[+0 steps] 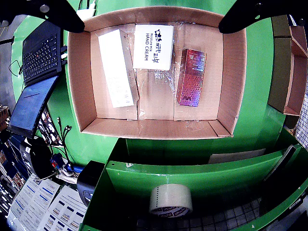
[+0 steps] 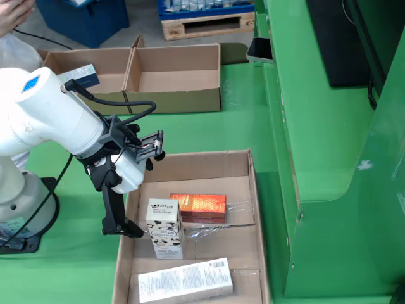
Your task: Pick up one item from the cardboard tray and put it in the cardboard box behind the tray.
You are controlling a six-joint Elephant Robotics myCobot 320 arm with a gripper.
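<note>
In the gripper view I look straight down into the cardboard tray [image 1: 79,86]. It holds a long white box [image 1: 117,67], a white hand cream box [image 1: 154,46] and a shiny red-purple box [image 1: 191,77]. My gripper [image 1: 151,26] is open and empty, its black fingers [image 1: 53,13] spread at the top corners, above the tray's items. In the still view the gripper [image 2: 144,185] hovers over the tray's left edge [image 2: 123,253], beside the hand cream box [image 2: 163,225], with the red box [image 2: 198,207] and the long white box [image 2: 185,280] nearby. The cardboard box [image 2: 177,79] stands behind the tray.
The back box has two compartments; the left one holds a small item [image 2: 79,75]. A green wall and shelf [image 2: 316,126] run along the tray's right side. The arm's base [image 2: 19,209] stands left. A laptop [image 1: 41,53] and a tape roll [image 1: 171,200] show in the gripper view.
</note>
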